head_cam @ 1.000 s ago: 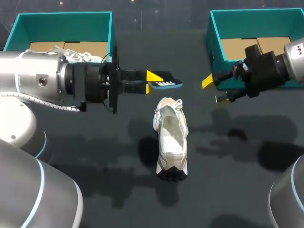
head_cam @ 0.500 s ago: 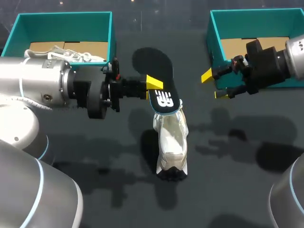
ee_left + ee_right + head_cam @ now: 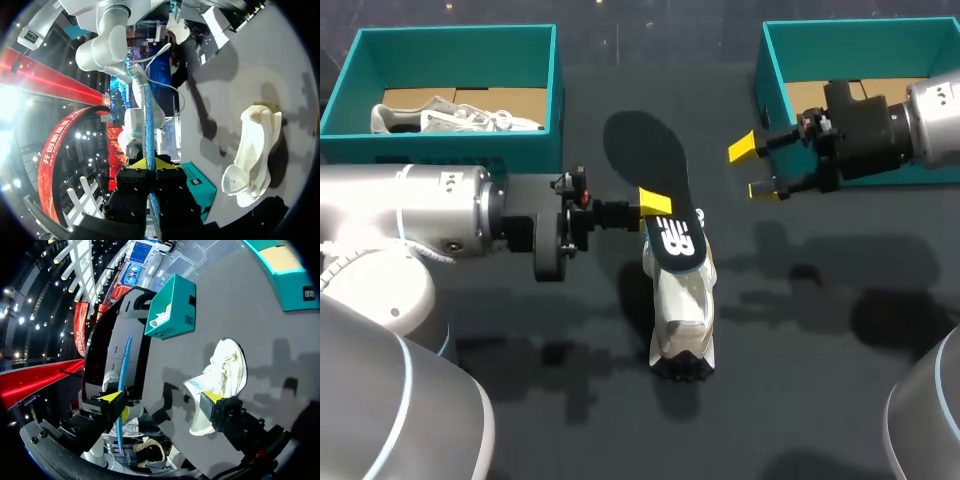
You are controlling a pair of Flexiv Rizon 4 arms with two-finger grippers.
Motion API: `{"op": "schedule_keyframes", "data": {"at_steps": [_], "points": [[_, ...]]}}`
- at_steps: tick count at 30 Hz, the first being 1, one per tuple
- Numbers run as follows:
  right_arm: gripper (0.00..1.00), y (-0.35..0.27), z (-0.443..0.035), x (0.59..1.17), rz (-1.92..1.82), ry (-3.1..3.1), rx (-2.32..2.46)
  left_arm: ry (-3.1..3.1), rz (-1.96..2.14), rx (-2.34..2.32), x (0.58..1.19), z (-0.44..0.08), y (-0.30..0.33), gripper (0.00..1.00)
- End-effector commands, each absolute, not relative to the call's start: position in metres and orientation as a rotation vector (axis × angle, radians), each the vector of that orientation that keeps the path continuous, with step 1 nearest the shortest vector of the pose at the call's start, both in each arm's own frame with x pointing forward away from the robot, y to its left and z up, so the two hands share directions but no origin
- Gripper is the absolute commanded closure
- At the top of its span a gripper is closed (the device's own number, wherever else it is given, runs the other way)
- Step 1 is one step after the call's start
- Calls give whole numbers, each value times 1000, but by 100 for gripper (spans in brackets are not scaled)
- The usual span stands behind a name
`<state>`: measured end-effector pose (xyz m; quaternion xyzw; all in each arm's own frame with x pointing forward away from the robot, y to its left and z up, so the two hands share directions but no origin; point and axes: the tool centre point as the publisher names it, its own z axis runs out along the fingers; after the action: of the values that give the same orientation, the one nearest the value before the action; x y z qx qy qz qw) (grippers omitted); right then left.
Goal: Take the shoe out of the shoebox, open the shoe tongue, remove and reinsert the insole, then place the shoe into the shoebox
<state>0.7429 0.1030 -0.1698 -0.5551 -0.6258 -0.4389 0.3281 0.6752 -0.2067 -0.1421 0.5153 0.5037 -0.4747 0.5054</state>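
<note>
A white and beige shoe (image 3: 682, 305) lies on the dark table, toe toward the far edge. My left gripper (image 3: 653, 203) is shut on the side edge of the black insole (image 3: 648, 160), whose printed end hangs over the shoe's opening. In the left wrist view the insole (image 3: 148, 125) shows edge-on as a blue strip clamped in my left gripper (image 3: 148, 167), with the shoe (image 3: 255, 150) off to one side. My right gripper (image 3: 753, 169) stands open and empty to the right of the insole, in front of the right shoebox (image 3: 775, 95). From my right gripper (image 3: 162, 397) the shoe (image 3: 220, 372) is ahead.
The left teal shoebox (image 3: 555, 90) holds a second white shoe (image 3: 450, 117). The right shoebox shows only its cardboard floor. Both boxes stand along the table's far edge.
The left gripper turned the insole from edge-on to face-up and carried it nearer, over the shoe. The right gripper drifted slightly left and farther back, staying open.
</note>
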Motion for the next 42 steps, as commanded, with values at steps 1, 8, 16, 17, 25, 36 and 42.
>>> {"op": "schedule_keyframes", "data": {"at_steps": [1, 8, 16, 17, 25, 36, 42], "points": [[0, 113, -171, 751, -1137, -1631, -1404, 1217, -1150, 1242, 685, -151, -213, 100], [0, 129, -174, 751, -1075, -1580, -1334, 1213, -1149, 1226, 692, -163, -221, 100], [17, 145, -178, 749, -1013, -1547, -1256, 1214, -1143, 1251, 693, -170, -232, 100], [19, 147, -178, 748, -1005, -1550, -1250, 1215, -1143, 1252, 693, -171, -233, 100], [36, 153, -181, 742, -1032, -1545, -1223, 1220, -1114, 1254, 699, -177, -240, 100], [53, 161, -183, 733, -1075, -1519, -1209, 1243, -1102, 1237, 707, -181, -251, 100], [53, 165, -183, 729, -1096, -1514, -1201, 1248, -1096, 1242, 709, -184, -253, 100]]}}
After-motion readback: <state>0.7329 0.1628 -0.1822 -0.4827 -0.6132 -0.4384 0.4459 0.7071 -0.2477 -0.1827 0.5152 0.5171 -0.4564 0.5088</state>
